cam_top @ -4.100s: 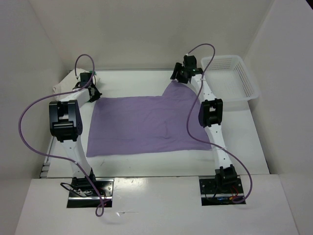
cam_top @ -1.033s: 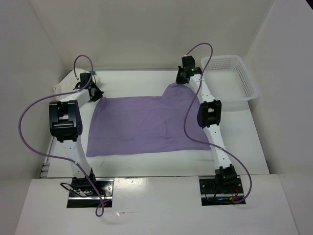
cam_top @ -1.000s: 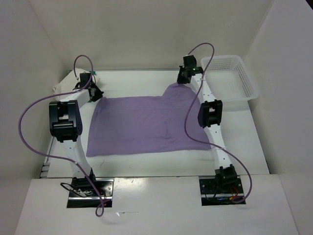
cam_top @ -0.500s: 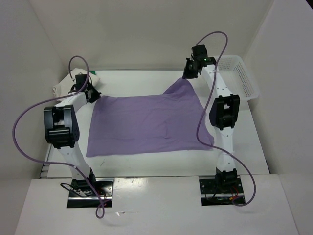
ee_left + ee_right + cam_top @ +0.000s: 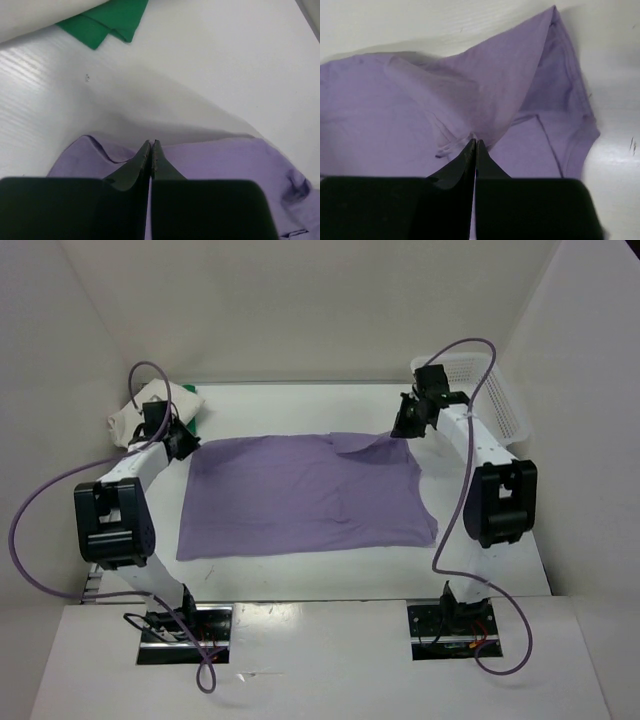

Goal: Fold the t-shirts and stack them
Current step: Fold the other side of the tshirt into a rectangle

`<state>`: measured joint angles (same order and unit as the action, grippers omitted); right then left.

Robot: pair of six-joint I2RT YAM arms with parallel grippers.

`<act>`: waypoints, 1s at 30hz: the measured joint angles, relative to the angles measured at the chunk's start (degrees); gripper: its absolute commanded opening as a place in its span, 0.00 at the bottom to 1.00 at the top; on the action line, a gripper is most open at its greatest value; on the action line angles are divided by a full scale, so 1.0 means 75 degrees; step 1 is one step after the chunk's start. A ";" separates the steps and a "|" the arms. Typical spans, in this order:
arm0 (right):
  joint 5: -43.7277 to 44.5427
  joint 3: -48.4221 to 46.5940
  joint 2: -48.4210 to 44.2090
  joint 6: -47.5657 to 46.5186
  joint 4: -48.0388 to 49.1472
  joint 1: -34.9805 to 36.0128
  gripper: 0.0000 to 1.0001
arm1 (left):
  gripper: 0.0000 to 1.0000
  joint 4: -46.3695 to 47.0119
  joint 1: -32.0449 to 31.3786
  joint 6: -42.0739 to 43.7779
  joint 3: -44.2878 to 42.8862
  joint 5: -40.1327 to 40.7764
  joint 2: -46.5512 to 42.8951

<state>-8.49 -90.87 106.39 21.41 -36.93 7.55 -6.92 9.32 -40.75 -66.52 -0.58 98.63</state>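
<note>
White walls [image 5: 300, 310] close in a smooth white table [image 5: 300, 405] with faint ribbed lines in its surface. Across the middle of the table a lavender t-shirt [image 5: 300, 495] of thin, soft cloth lies spread in a rough rectangle, mostly flat, with a few shallow creases.

The left gripper [image 5: 185, 443] sits at the shirt's far left corner. Its dark fingers [image 5: 145, 160] are pressed together on a small raised ridge of purple cloth. The right gripper [image 5: 403, 428] is at the shirt's far right corner, its jaws likewise pinched on the fabric. There the cloth rises into a soft, wrinkled peak, and a hemmed sleeve lies just beyond it.

At the table's far left corner a bright green t-shirt [image 5: 192, 400] lies folded with crisp edges. It touches a bunched cream t-shirt [image 5: 140, 415]. A white plastic mesh basket [image 5: 510, 415] stands at the far right corner.
</note>
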 measured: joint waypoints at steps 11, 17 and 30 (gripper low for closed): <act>-0.0417 0.2264 -0.2451 0.0370 0.0411 -0.0382 0.00 | 0.00 -0.0300 0.0224 0.0023 0.0793 0.0009 -0.1632; -0.0650 0.2786 -0.3223 0.0490 0.0015 -0.0647 0.00 | 0.00 -0.0667 0.0265 0.0111 0.1037 0.0102 -0.2200; -0.0699 0.4543 -0.5167 0.0758 -0.1093 -0.0941 0.00 | 0.09 -0.1743 0.0274 0.0434 0.2261 0.1632 -0.3162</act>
<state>-13.74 -56.80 67.64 27.09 -45.12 0.49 -19.99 11.38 -37.50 -49.56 11.66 74.91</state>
